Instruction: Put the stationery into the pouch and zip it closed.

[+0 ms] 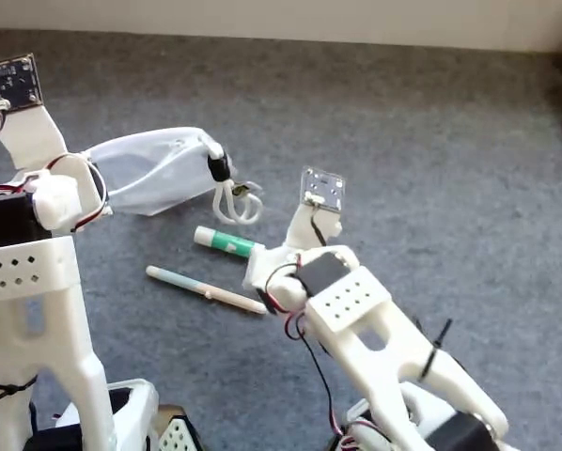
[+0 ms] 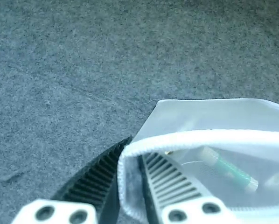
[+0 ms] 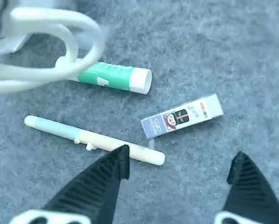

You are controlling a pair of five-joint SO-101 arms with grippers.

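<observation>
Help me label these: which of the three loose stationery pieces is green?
The glue stick: green tube, white cap, lying nearest the pouch. The pen is pale blue and yellow; the small box is lilac and white.

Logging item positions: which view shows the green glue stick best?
Right wrist view: the glue stick lies close and nearly whole, only a white cord loop crossing one end. The high view shows it smaller, one end behind the right arm. The left wrist view gives a faint shape through the pouch fabric.
</observation>
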